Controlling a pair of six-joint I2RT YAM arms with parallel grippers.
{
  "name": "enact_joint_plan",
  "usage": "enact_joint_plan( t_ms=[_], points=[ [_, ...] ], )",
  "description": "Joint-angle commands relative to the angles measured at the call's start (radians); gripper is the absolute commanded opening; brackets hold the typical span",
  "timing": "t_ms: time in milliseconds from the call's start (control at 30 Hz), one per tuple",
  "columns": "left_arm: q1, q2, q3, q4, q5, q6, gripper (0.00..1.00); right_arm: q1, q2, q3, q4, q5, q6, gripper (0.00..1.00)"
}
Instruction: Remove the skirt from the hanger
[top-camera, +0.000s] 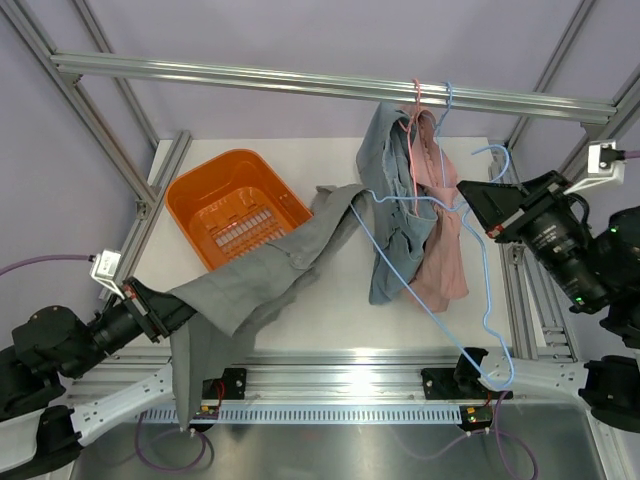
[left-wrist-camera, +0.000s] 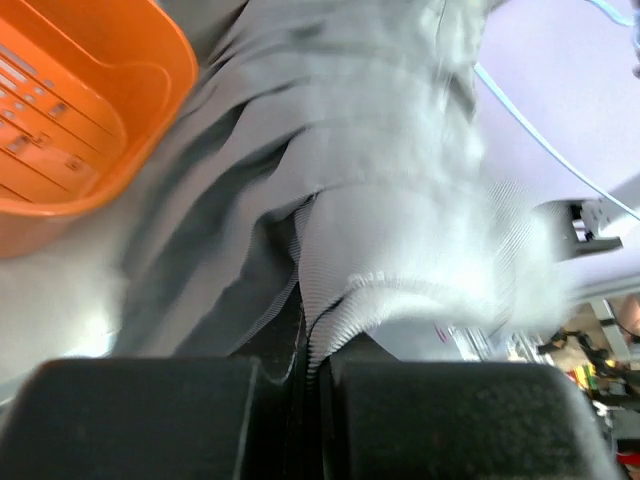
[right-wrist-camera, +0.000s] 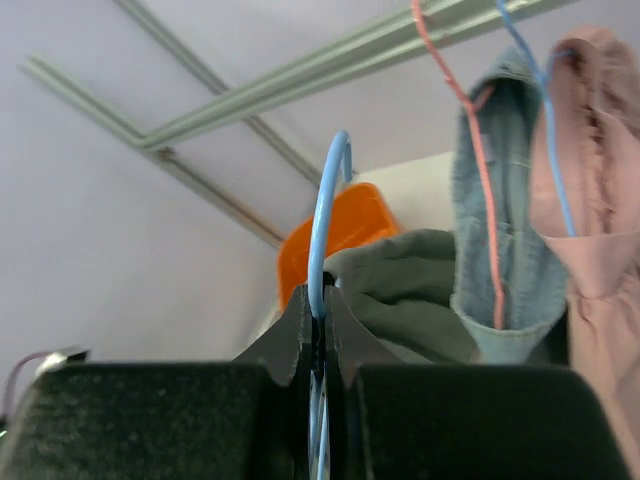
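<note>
Presently the table (top-camera: 330, 310) lies beneath both arms. The grey skirt (top-camera: 260, 275) stretches from the left pincer (top-camera: 165, 310), whose jaws are clamped on its fabric, toward the right pincer (top-camera: 478, 205). An orange basket (top-camera: 190, 185) sits just beyond the left pincer. The right pincer's jaws pinch the blue hanger (right-wrist-camera: 318, 240).

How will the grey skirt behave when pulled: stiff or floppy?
Likely floppy: the grey skirt sags and folds between the left gripper and blue hanger. Probably light, since one pinch carries it. Its free end may drag.
</note>
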Motion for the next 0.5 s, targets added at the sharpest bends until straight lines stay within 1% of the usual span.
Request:
enact_joint_plan(
  t_ms=[0,33,67,133,200,233,267,333,367,400,467],
  points=[
    [-0.002,0.116,0.054,0.11,-0.05,0.038,0.0,-0.011,0.013,0.012,0.211,-0.159,-0.045,0.0],
    [0.0,0.148,0.071,0.118,-0.056,0.05,0.0,-0.011,0.034,0.091,0.165,-0.184,-0.049,0.0],
    [0.0,0.194,0.102,0.127,-0.074,0.055,0.0,-0.011,0.059,0.137,0.136,-0.223,-0.065,0.0],
    [0.0,0.228,0.145,0.168,-0.103,0.096,0.0,-0.011,0.102,0.228,0.086,-0.245,-0.077,0.0],
    [0.0,0.28,0.225,0.199,-0.167,0.144,0.0,-0.013,0.111,0.257,0.079,-0.267,-0.097,0.0],
    [0.0,0.305,0.257,0.234,-0.186,0.203,0.0,-0.013,0.111,0.282,0.067,-0.268,-0.1,0.0],
    [0.0,0.363,0.33,0.257,-0.207,0.234,0.0,-0.013,0.113,0.293,0.059,-0.267,-0.108,0.0],
    [0.0,0.43,0.41,0.328,-0.224,0.332,0.0,-0.013,0.117,0.316,0.04,-0.27,-0.112,0.0],
    [0.0,0.498,0.488,0.358,-0.214,0.371,0.0,-0.011,0.125,0.322,0.028,-0.271,-0.117,0.0],
    [0.0,0.536,0.53,0.406,-0.212,0.414,0.0,-0.011,0.128,0.327,0.021,-0.271,-0.121,0.0],
    [0.0,0.61,0.62,0.435,-0.243,0.501,0.0,-0.011,0.137,0.35,0.004,-0.271,-0.131,0.0]
  ],
)
